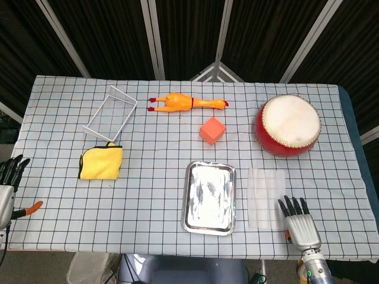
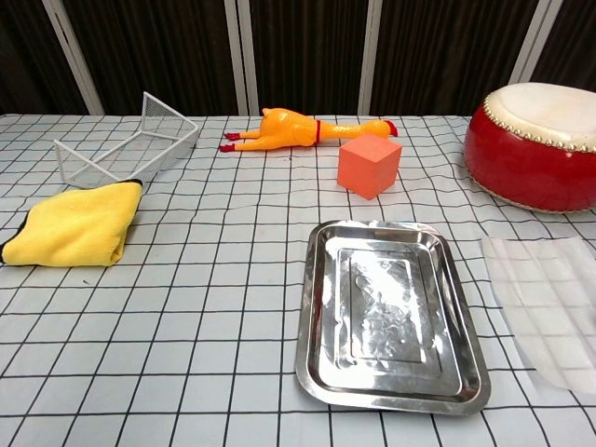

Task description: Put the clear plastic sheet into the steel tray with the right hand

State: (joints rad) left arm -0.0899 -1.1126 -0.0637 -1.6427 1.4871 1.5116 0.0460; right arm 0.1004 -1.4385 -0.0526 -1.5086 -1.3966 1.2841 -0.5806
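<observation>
Right hand (image 1: 301,228) is seen at near table edge, fingers apart, nothing held. Clear plastic sheet (image 1: 266,198) lies flat just ahead & slightly left of fingertips, long axis running away from robot. Steel tray (image 1: 190,216) sits left of sheet, alongside. Left hand (image 1: 8,177) is far off, fingers apart.

Checked tablecloth (image 1: 148,195), dark panelled backdrop (image 1: 106,35)

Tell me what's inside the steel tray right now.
Nothing lies in the steel tray; only its bare, shiny bottom with reflections shows. The clear plastic sheet lies flat on the tablecloth beside it, apart from the rim. What is under the tray is hidden.
</observation>
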